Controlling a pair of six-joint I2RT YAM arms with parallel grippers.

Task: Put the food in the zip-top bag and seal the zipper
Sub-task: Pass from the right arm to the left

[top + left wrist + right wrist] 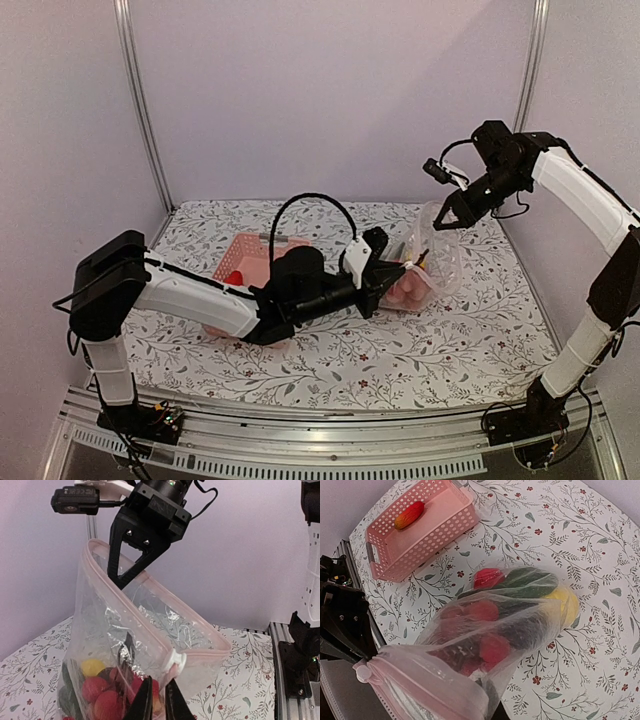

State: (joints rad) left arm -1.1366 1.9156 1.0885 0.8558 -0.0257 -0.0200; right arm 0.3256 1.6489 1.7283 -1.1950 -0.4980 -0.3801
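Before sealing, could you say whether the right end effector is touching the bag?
Touching: left wrist view shows the right end effector pinching the zip-top bag's rim.

Pink basket [451, 524]; clear bag [167, 617]; floral table cover [400, 352].

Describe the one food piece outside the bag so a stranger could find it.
On the flowered table sits a pink lattice basket, left of the zip-top bag. In it lies a single red-orange piece; all the other food is inside the bag.

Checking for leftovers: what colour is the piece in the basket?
The piece is red with an orange-yellow end; best seen from the right wrist.
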